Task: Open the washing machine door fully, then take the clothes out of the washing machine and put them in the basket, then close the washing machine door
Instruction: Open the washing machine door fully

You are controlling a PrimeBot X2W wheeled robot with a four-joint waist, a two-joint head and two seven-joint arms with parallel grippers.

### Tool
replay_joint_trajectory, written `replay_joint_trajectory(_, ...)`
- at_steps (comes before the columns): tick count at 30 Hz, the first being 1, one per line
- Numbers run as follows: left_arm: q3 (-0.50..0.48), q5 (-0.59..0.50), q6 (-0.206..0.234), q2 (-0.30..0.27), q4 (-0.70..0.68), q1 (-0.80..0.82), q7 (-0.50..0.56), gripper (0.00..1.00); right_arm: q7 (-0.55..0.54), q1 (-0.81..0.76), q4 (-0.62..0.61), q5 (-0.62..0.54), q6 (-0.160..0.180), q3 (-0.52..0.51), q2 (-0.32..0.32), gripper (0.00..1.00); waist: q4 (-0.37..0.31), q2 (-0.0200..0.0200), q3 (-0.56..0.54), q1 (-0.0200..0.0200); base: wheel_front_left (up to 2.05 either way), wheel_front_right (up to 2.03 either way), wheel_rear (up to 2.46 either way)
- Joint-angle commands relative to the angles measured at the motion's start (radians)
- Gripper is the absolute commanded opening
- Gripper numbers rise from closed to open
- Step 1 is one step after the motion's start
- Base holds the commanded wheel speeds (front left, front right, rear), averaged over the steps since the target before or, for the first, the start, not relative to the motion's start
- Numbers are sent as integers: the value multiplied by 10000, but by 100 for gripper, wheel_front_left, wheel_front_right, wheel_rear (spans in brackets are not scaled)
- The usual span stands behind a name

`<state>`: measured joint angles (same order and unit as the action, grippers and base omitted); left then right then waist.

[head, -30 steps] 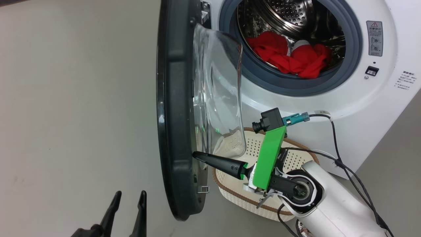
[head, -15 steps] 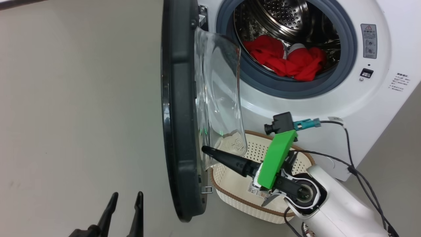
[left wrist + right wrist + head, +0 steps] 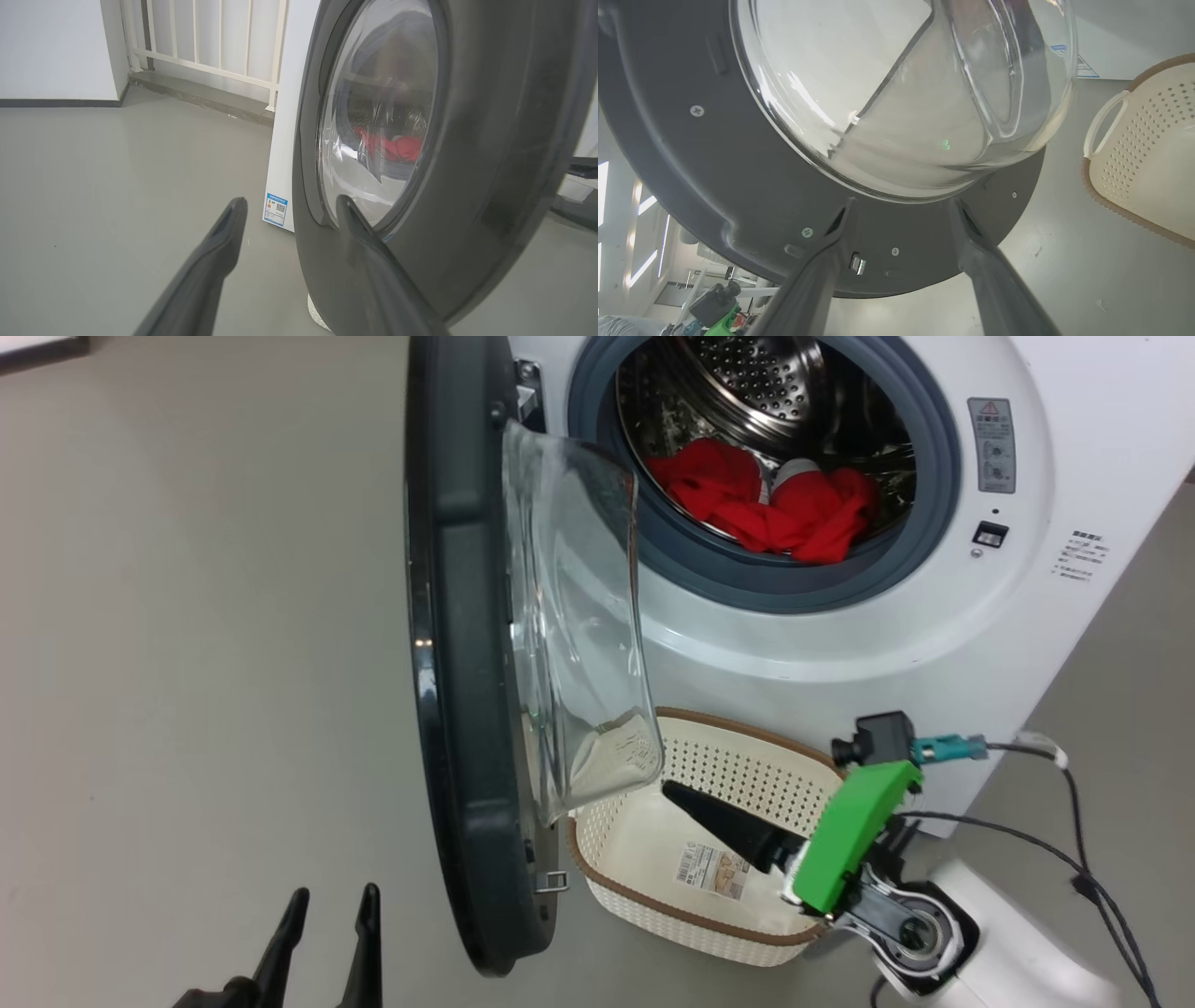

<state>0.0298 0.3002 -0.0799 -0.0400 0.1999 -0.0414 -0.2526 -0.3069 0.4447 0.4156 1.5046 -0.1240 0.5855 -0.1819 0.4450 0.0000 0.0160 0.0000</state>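
The washing machine (image 3: pixel 934 644) stands with its door (image 3: pixel 467 663) swung out, edge-on to the head view, the glass bowl (image 3: pixel 579 616) bulging to the right. Red clothes (image 3: pixel 766 504) lie in the steel drum. The cream basket (image 3: pixel 691 896) sits on the floor below the opening, holding nothing but its base sticker. My right gripper (image 3: pixel 672 791) hovers open over the basket, apart from the door; in the right wrist view it (image 3: pixel 902 201) points at the door's inner face (image 3: pixel 691 163). My left gripper (image 3: pixel 334 892) is open at the lower left, beside the door's outer face (image 3: pixel 490 140).
Grey floor (image 3: pixel 187 663) stretches left of the door. Black cables (image 3: pixel 1074 859) trail from my right wrist beside the machine's front. A white railing (image 3: pixel 210 42) and a wall (image 3: pixel 46 46) stand behind the machine. A blue label (image 3: pixel 275 210) marks its lower side corner.
My right gripper has drawn back from the door's inner rim, down and right over the basket. The head camera has shifted, so the whole scene sits further left. The left gripper stays open.
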Motion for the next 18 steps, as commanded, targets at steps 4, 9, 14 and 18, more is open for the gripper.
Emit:
replay_joint_trajectory(4, -496, -49, -113, -102, -131, 354, -92, 100, 674, -419, -249, -306, -67, 109, -400, 100, -206, 0, -61, 0, 0, 0, 0)
replay_joint_trajectory(9, -669, -76, -174, -102, -92, 307, -92, 100, 1542, -887, -366, -709, -67, 230, -884, 100, -336, 0, -97, 0, 0, 0, 0)
replay_joint_trajectory(14, -792, -85, -212, -102, -35, 254, -92, 100, 2376, -1260, -439, -1058, -67, 476, -1316, 100, -449, 0, -127, 0, 0, 0, 0)
replay_joint_trajectory(18, -857, -101, -230, -102, 1, 233, -92, 100, 2850, -1408, -389, -1273, -67, 650, -1547, 100, -510, 0, -159, 0, 0, 0, 0)
